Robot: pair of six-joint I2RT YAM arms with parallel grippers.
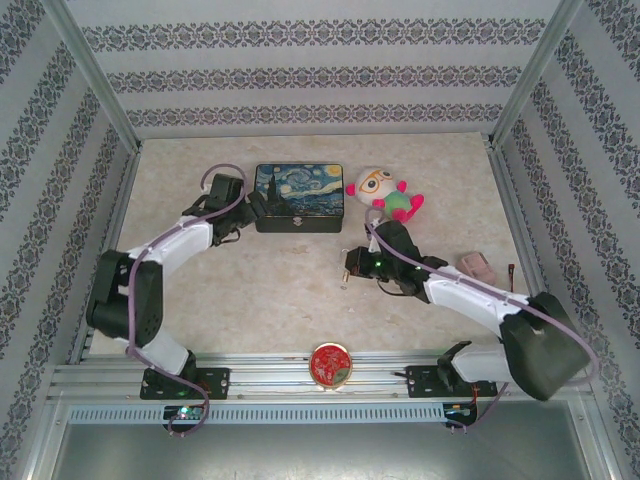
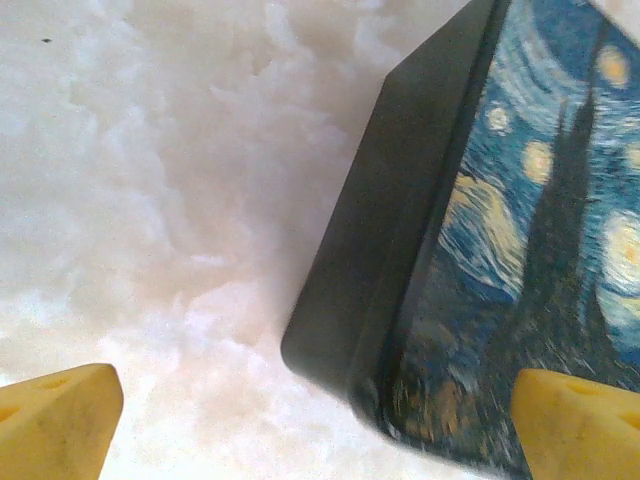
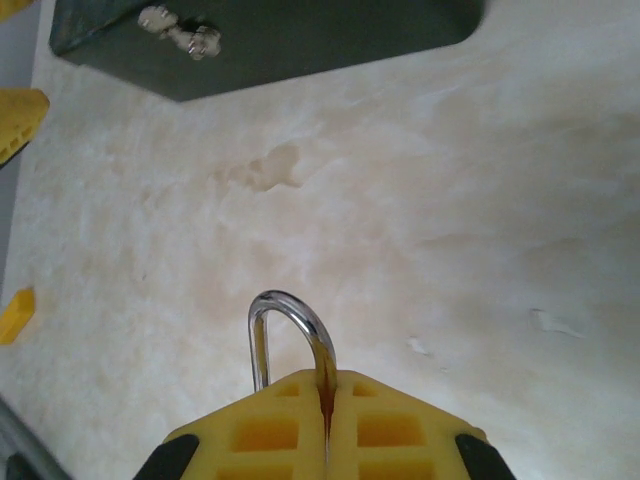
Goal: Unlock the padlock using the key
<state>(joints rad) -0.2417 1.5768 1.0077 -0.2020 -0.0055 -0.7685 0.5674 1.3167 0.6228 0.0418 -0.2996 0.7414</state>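
Observation:
In the right wrist view the padlock's silvery U-shaped shackle (image 3: 290, 308) rises from between my yellow fingers. My right gripper (image 3: 327, 385) is shut on one leg of it, and the brass body is hidden behind the pads. From above, the right gripper (image 1: 353, 265) hovers over the table's middle. My left gripper (image 1: 254, 206) is open at the left end of the starry-night tin box (image 1: 299, 196). Its fingers (image 2: 60, 415) stand wide apart, with the box's corner (image 2: 400, 250) between them. I see no key.
The tin box carries a small metal latch (image 3: 180, 35) on its front wall. A plush toy (image 1: 388, 194) lies right of the box. A pinkish object (image 1: 477, 266) sits near the right arm, and a red round lid (image 1: 330, 363) rests by the near rail.

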